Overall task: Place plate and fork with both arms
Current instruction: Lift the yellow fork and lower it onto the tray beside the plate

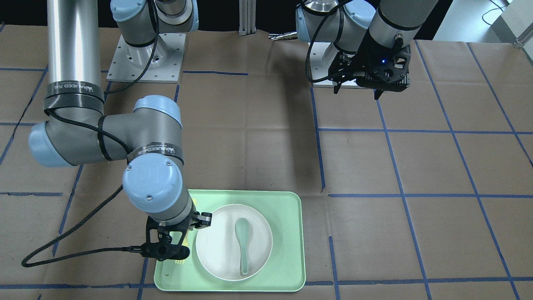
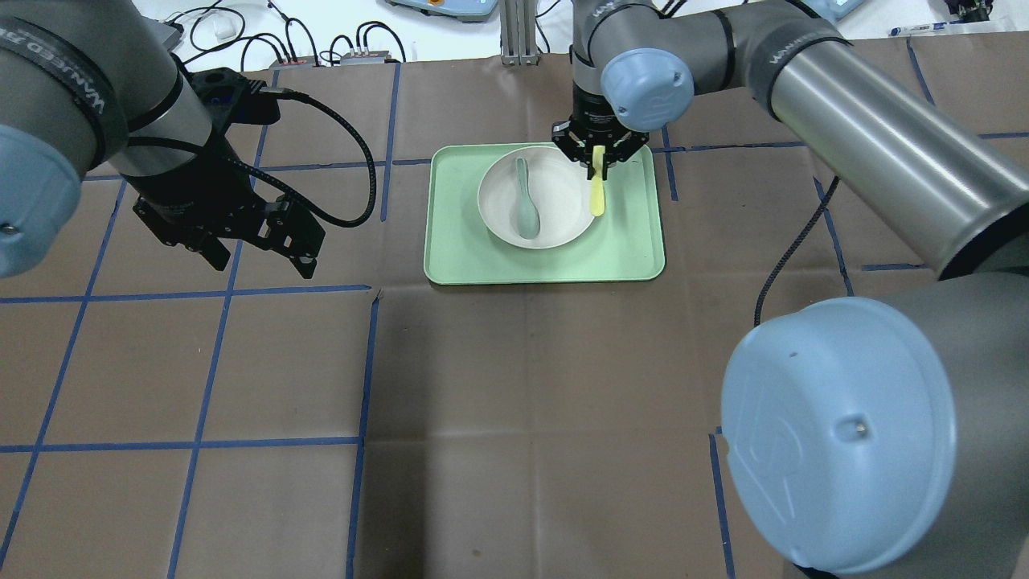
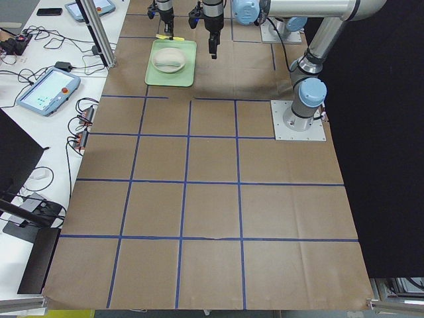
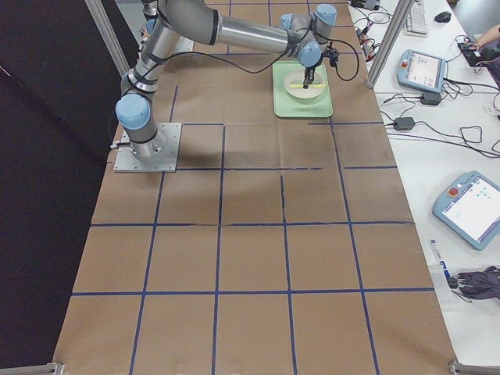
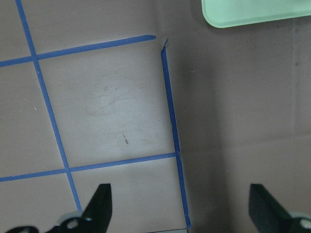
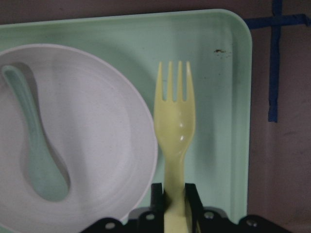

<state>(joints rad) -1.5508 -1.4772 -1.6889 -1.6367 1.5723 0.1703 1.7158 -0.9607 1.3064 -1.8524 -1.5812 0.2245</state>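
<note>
The off-white plate (image 2: pixel 555 201) lies on the light-green tray (image 2: pixel 627 241) with a grey-green spoon (image 2: pixel 526 209) in it. My right gripper (image 2: pixel 599 157) is shut on the handle of the pale-yellow fork (image 2: pixel 596 197). It holds the fork over the tray strip just beside the plate's rim. In the right wrist view the fork (image 6: pixel 175 131) points away from the gripper (image 6: pixel 175 204), next to the plate (image 6: pixel 107 136). My left gripper (image 2: pixel 257 261) is open and empty over bare table, well left of the tray. Its open fingers frame the left wrist view (image 5: pixel 180 208).
The table is covered in brown paper with blue tape lines (image 2: pixel 370 362). A tray corner (image 5: pixel 252 12) shows at the top of the left wrist view. The right arm's black cable (image 1: pixel 62 254) trails over the table. Arm bases (image 1: pixel 145 58) stand at the robot side.
</note>
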